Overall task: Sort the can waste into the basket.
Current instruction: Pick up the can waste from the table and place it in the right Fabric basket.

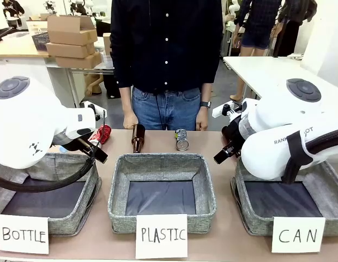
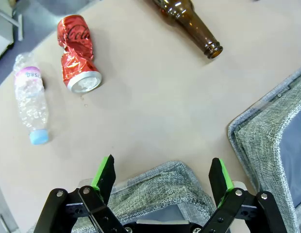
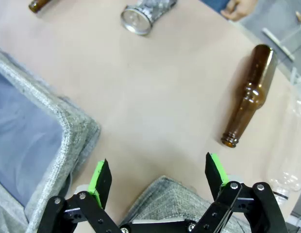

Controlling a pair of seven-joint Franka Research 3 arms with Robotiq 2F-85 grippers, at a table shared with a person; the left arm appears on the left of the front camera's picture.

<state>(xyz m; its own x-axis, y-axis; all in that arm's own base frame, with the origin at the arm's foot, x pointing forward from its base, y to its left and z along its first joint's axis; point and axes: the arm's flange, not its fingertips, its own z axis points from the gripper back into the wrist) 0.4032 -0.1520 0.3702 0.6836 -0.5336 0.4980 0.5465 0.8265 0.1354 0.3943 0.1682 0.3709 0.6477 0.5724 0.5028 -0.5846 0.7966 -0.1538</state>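
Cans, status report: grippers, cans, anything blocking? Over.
Left gripper, right gripper open, empty. Red can, blue-silver can lying on table, not yet in CAN basket. Brown bottle between them, apart.

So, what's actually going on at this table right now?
Nothing is being handled. The left gripper and the right gripper both hang open, holding nothing. The red can and the silver can lie on the table at its far side, near a person standing with hands down. The part of the CAN basket that shows holds nothing yet.

White left arm [image 1: 27, 125] and right arm [image 1: 283, 142], grey-capped, with black cables [image 1: 43, 184] and green-padded black jaws.
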